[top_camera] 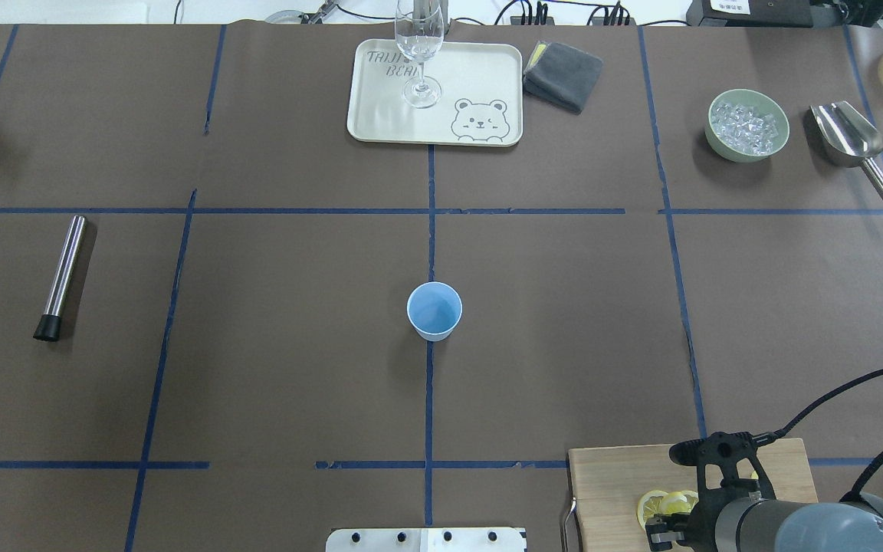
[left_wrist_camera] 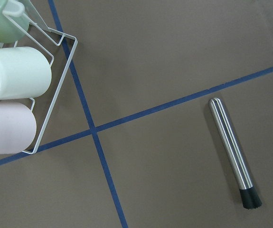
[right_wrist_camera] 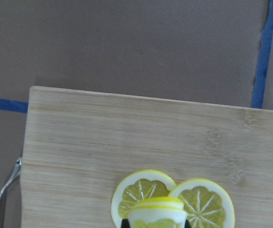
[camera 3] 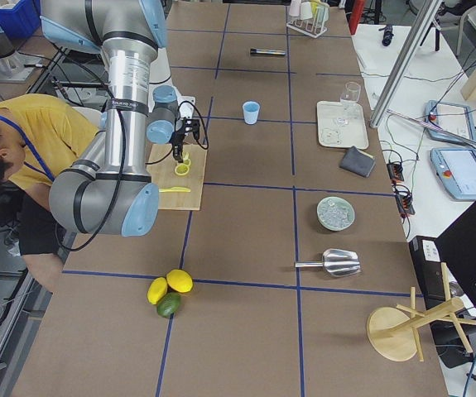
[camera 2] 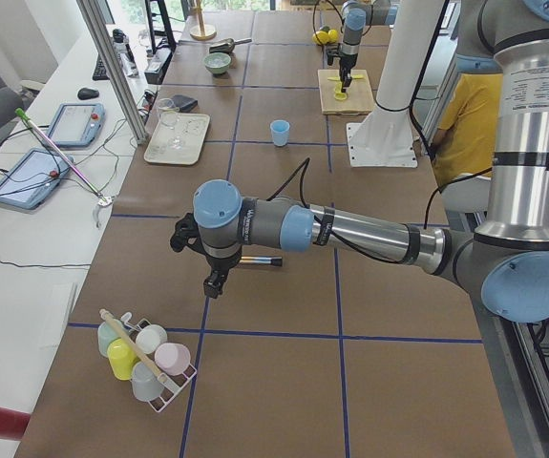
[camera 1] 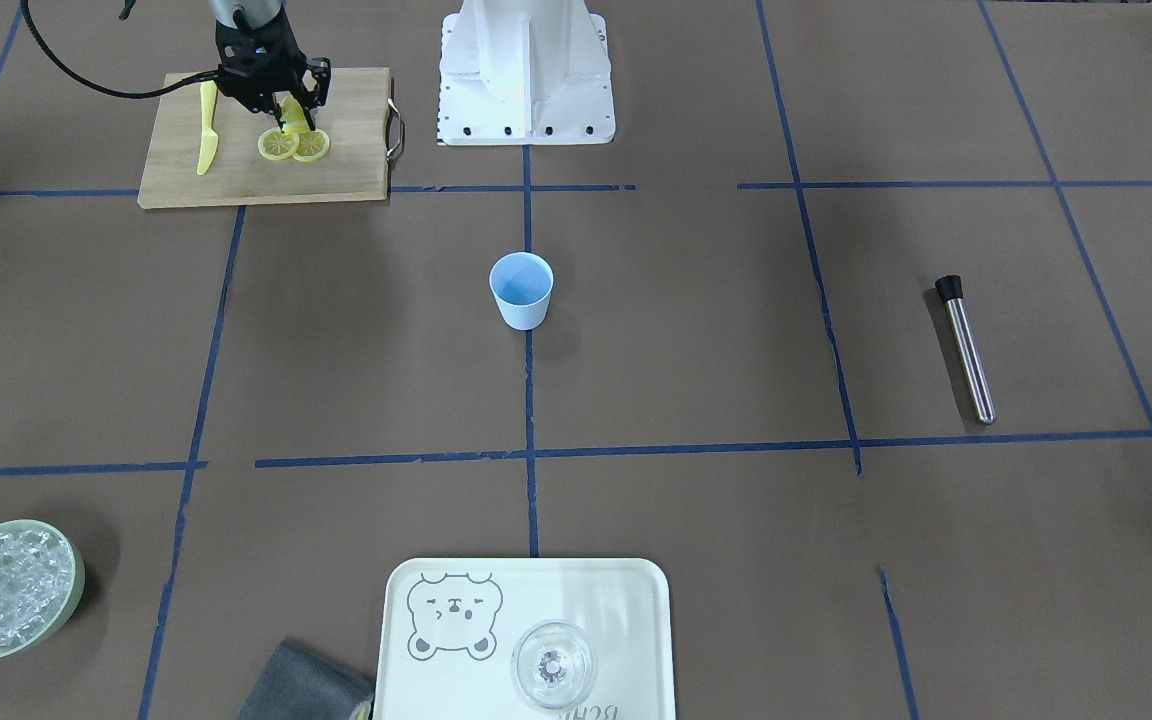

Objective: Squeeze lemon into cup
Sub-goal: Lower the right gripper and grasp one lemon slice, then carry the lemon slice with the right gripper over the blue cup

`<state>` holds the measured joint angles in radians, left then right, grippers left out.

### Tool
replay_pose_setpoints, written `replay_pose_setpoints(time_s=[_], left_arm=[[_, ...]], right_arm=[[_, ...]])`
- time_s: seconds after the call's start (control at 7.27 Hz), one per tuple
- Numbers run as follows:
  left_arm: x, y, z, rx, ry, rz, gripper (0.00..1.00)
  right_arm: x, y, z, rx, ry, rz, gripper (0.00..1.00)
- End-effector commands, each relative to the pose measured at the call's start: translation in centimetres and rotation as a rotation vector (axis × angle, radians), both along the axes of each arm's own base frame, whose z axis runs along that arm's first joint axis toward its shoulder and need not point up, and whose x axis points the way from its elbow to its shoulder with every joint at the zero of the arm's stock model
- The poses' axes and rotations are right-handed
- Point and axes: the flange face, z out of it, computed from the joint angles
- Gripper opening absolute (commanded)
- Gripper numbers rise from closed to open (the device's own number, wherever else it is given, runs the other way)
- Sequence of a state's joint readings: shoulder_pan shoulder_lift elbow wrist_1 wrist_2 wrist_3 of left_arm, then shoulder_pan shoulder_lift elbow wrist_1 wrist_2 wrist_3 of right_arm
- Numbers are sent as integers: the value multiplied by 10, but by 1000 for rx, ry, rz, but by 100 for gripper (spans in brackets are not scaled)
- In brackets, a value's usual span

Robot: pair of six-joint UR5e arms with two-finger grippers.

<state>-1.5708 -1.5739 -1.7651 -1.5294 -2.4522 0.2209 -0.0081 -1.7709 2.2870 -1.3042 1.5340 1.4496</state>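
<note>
In the front-facing view, upper left, the right gripper point(camera 1: 294, 118) has its black fingers clenched on the lemon point(camera 1: 291, 108). The fingers hide most of the lemon. It hangs just above two lemon slices point(camera 1: 294, 145), which lie flat on the grained wooden cutting board point(camera 1: 356, 150). The cup point(camera 1: 521, 290), smooth, pale blue and tapered, stands upright at centre, well apart from the board.

In the overhead view, lower right, the gripper partly covers the lemon. The board is cut off by the bottom edge.

In the left-side view, the left gripper point(camera 2: 215, 277) hangs over the table at centre left, and I cannot tell whether it is released or clenched.

The left wrist view shows a polished steel muddler point(left_wrist_camera: 232, 147) with a black tip. A wire rack point(left_wrist_camera: 55, 95) is cropped at the left edge.

In the right wrist view, the glossy lemon point(right_wrist_camera: 157, 213) is cut off at the bottom centre.
</note>
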Motion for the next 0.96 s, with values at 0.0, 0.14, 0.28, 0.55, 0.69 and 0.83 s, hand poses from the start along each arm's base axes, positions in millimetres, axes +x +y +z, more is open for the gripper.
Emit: replay_pose_setpoints(time_s=[0.0,0.14,0.28,0.55,0.69,0.83], left_arm=[[0,0,0,1,-1,0,100],[-1,0,0,-1,1,-1,100],[0,2,3,-6,-1,0,100],[-1,3,3,-7,1,-1,100],[-1,3,4,-9,1,-1,100],[0,3,4,-9,1,0,100]], right_arm=[[12,-14,-25,1,-55,37,39],[9,-27,-42,3,-97,68,40],[2,-40,-64,7,-149,101,41],[5,-95,-100,-8,-227,199,41],[-11,-137,-134,-44,-229,235,42],[-40,-179,-176,-69,-211,268,47]])
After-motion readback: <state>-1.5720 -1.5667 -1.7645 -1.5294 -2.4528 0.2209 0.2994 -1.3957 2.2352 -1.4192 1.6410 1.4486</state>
